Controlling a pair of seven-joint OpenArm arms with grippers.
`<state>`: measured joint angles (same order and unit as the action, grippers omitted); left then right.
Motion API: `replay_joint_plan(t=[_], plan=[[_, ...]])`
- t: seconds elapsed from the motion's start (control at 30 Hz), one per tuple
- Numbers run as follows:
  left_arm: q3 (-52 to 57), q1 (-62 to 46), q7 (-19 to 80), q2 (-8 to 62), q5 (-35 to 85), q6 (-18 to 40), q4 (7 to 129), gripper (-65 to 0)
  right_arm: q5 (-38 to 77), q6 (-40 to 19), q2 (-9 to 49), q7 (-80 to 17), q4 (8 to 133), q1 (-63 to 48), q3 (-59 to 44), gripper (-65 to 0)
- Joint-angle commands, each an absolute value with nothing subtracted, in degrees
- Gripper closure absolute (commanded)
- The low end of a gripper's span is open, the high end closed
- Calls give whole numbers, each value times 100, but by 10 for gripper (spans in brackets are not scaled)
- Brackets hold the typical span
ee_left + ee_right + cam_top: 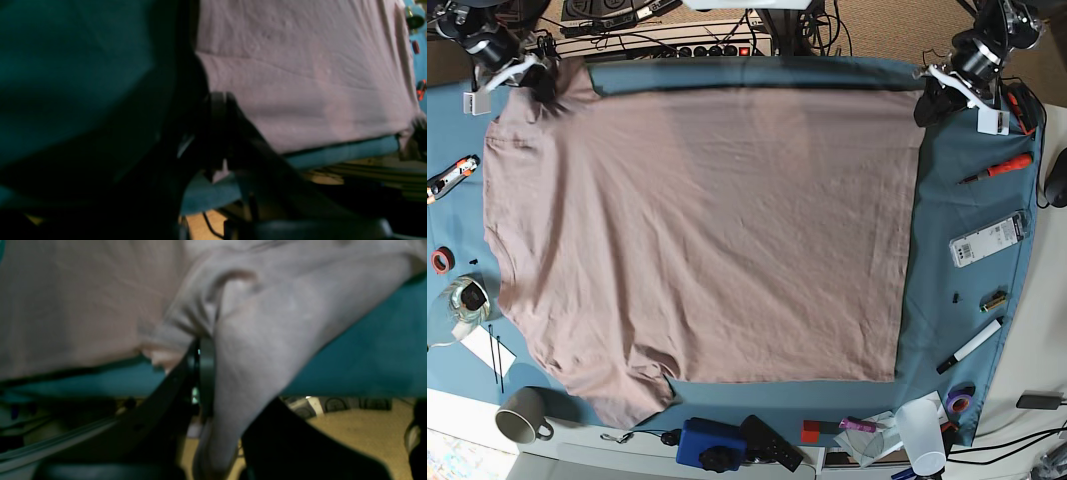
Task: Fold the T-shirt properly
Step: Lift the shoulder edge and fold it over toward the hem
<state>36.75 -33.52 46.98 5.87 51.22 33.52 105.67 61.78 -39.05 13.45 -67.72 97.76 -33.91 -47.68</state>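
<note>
Blue cloth-covered table [967, 180] carries everything, tools and oddments pushed out to its edges so the middle is free for folding. Spread across that middle lies the large dusty pink-beige cotton T-shirt [707, 230], flat and lightly wrinkled, one short sleeve hanging toward the near edge, its straight hem side toward the base view's right. Both arms sit at the far edge of the table, one at each far corner of the garment, which looks like the start of a fold that draws the far edge toward the near one. Right gripper [200, 353], at the base view's far left, has its black jaws closed on a bunched sleeve-and-shoulder corner; the wrist view shows cloth draped over and around them, lifted well off the blue. Left gripper [218, 133], at the far right corner, is pinched narrow at the shirt's edge with a sliver of pink showing beneath the fingers, so I judge it holds the fabric, though that view is dark. Holding two corners at once should keep the edge taut and straight. Off to the side, an orange-handled screwdriver [999, 168] lies clear of the shirt.
</note>
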Motion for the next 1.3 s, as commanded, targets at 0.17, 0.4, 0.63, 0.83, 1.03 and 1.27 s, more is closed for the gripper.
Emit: replay_joint_plan(t=[0.17, 0.4, 0.63, 0.83, 1.03, 1.27], plan=[[3909, -3760, 4611, 637, 5078, 3389, 10980, 0, 6436, -4000, 1461, -6801, 10396, -4025, -4849, 0], [4504, -4139, 4753, 637, 5430, 3393, 11113, 0, 6490, -4000, 1393, -6901, 11150, -4353, -4860, 0], [4563, -4272, 4904, 637, 5749, 3393, 11115, 0, 6307, -4000, 1288, -6834, 11439, -4289, -4941, 0], [4560, -4060, 4888, 639, 5743, 3378, 11120, 0, 5859, -3850, 1299, -6702, 11439, -3870, -4941, 0], [4545, -3822, 4836, 692, 5349, 2779, 11126, 0, 5463, -3555, 1337, -6698, 11437, -3492, -4932, 0], [4211, -3675, 4464, 1000, 4834, 2700, 11126, 0, 4864, -3387, 1446, -6525, 11432, -3210, -4451, 0]])
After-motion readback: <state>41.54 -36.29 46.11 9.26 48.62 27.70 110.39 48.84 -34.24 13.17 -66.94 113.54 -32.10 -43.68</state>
